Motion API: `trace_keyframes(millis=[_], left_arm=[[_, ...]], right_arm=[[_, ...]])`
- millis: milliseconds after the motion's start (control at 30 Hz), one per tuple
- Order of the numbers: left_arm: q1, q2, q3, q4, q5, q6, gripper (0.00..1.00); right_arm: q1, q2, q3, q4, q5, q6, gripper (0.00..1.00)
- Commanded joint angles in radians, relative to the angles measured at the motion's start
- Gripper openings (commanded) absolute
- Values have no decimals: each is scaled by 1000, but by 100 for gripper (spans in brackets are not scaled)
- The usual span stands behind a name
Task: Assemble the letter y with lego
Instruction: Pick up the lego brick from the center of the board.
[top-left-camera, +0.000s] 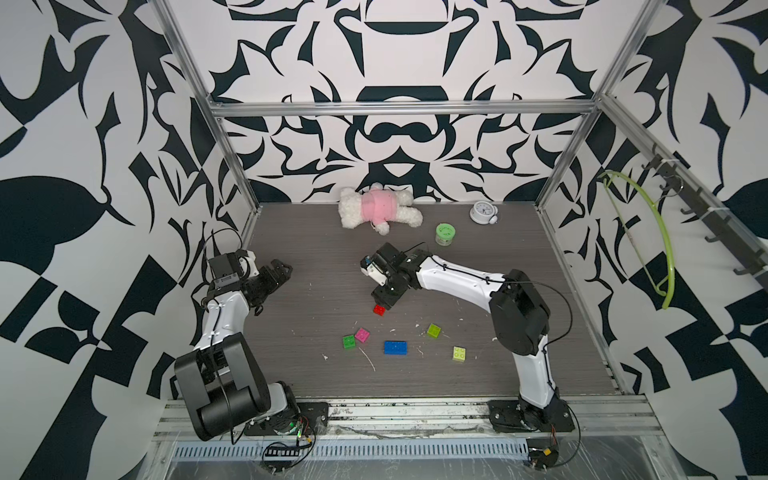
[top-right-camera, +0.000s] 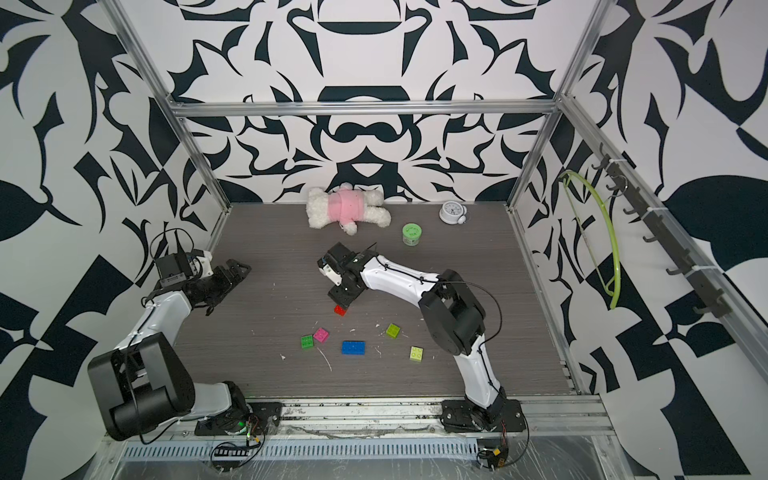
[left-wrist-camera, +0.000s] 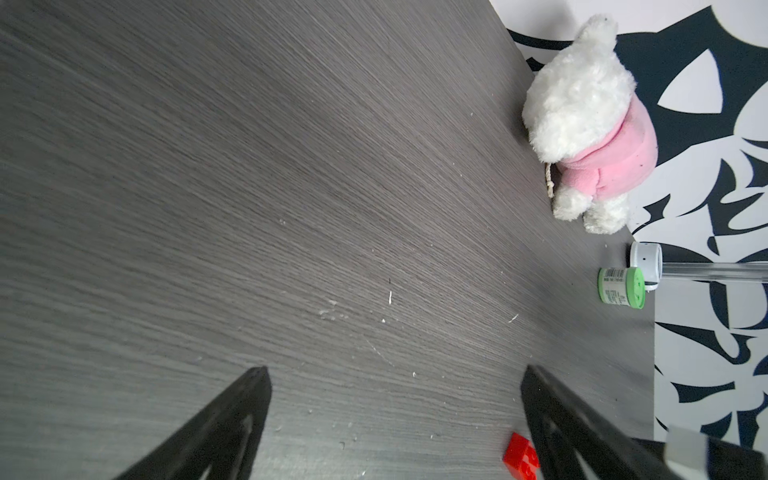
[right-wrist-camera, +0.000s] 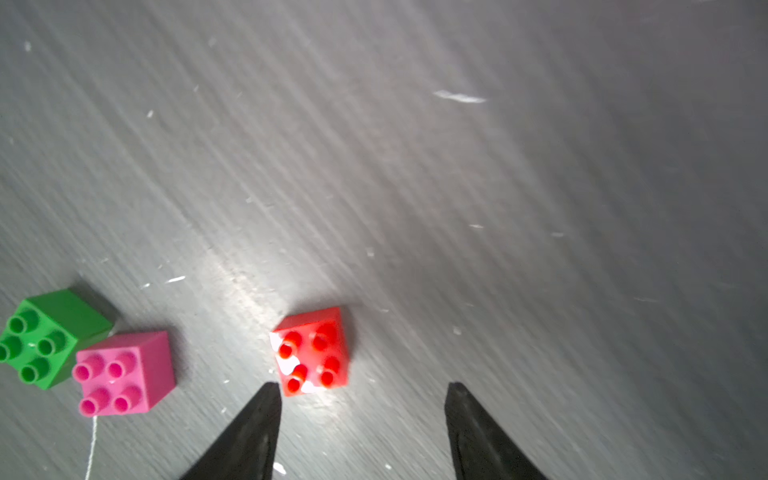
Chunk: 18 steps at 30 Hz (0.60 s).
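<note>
The lego lies loose on the dark table, with no bricks joined, so no letter y is in view. The red brick (top-left-camera: 378, 309) (right-wrist-camera: 313, 353) sits just ahead of my right gripper (top-left-camera: 384, 304) (right-wrist-camera: 365, 388). That gripper points down, open, with nothing between its fingers. Green (top-left-camera: 348, 341) and pink (top-left-camera: 362, 334) bricks touch at a corner. Nearer the front lie the blue brick (top-left-camera: 395, 347), the lime one (top-left-camera: 434, 330) and the pale yellow-green one (top-left-camera: 459, 353). My left gripper (top-left-camera: 282, 268) (left-wrist-camera: 395, 370) hovers wide open at the table's left, holding nothing.
A white plush bear in pink (top-left-camera: 380, 208), a green-lidded jar (top-left-camera: 444, 235) and a small white clock (top-left-camera: 482, 212) stand along the back. A green hanger (top-left-camera: 660, 249) hangs on the right wall rail. White crumbs and a thread lie among the bricks.
</note>
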Motion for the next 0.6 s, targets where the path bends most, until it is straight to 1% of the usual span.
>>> trace_keyframes(millis=[0,167,267,433,567], left_arm=[[6,3,-10,-3,43,-14,99],[7,4,-17,0,46,-20,100],[7,10,-18,1,44,-22,100],[8,7,-20,0,42,-23,100],[7,7,-22,-1,43,-23,100]], right_arm=[[18,-1,58,-56,-23,-51,66],[22,38,84,-61,7,-64,68],[22,57,95,-67,20,-67,68],[21,77,101,-62,12,-74,63],[22,89,105,-63,-9,-75,61]])
